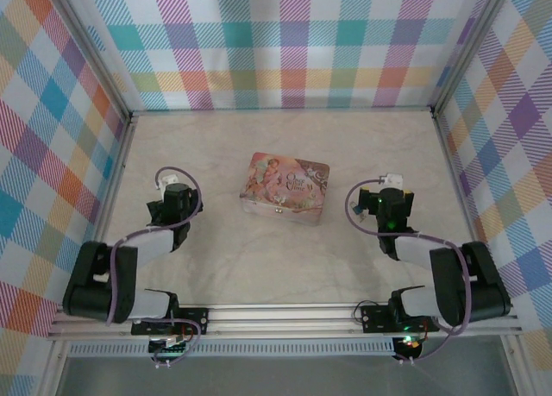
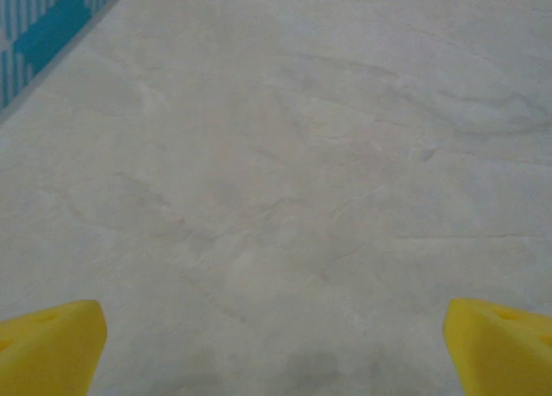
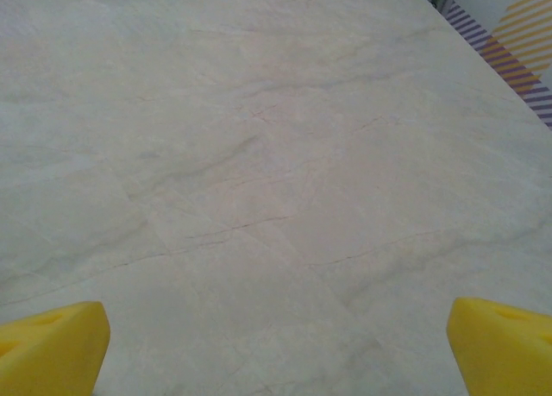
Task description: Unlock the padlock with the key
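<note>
The small blue padlock is on the table just left of my right gripper. My left gripper [image 1: 173, 196] rests low over the bare marble table, left of the pink tin. Its yellow fingertips [image 2: 52, 344] stand wide apart with nothing between them, so my left gripper [image 2: 276, 353] is open. My right gripper [image 1: 389, 203] sits to the right of the tin, also low over the table. Its yellow fingertips [image 3: 500, 340] are spread far apart over bare marble, and my right gripper [image 3: 276, 348] is open and empty.
A pink illustrated rectangular tin [image 1: 285, 187] lies shut in the middle of the table, its small gold clasp [image 1: 278, 210] facing the arms. Plaid walls [image 1: 285, 42] enclose the table on three sides. A metal rail [image 1: 285, 314] runs along the near edge.
</note>
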Tool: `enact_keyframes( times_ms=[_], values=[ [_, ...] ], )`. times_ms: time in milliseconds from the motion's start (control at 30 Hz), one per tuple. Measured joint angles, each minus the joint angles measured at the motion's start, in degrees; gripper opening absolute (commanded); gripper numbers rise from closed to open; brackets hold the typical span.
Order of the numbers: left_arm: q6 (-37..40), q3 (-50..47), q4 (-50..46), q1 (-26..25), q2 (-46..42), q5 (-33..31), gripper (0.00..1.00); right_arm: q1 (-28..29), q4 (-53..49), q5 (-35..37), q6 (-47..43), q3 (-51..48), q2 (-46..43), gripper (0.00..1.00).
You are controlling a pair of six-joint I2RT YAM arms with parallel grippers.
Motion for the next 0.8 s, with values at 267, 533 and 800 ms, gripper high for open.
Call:
enact_keyframes(
  times_ms=[267, 533, 800],
  values=[
    [4.92, -1.42, 19.45, 0.63, 9.20, 6.27, 1.00, -5.95, 15.23, -10.08, -1.70, -0.42, 10.32, 1.00],
    [5.84, -1.84, 23.32, 1.01, 10.64, 9.18, 1.00, -7.74, 12.98, -13.31, -1.03, 3.17, 11.34, 1.00],
    [6.40, -1.86, 24.30, 1.01, 10.64, 9.25, 1.00, -7.91, 11.15, -14.56, -0.83, 3.26, 11.34, 1.00]
  ],
)
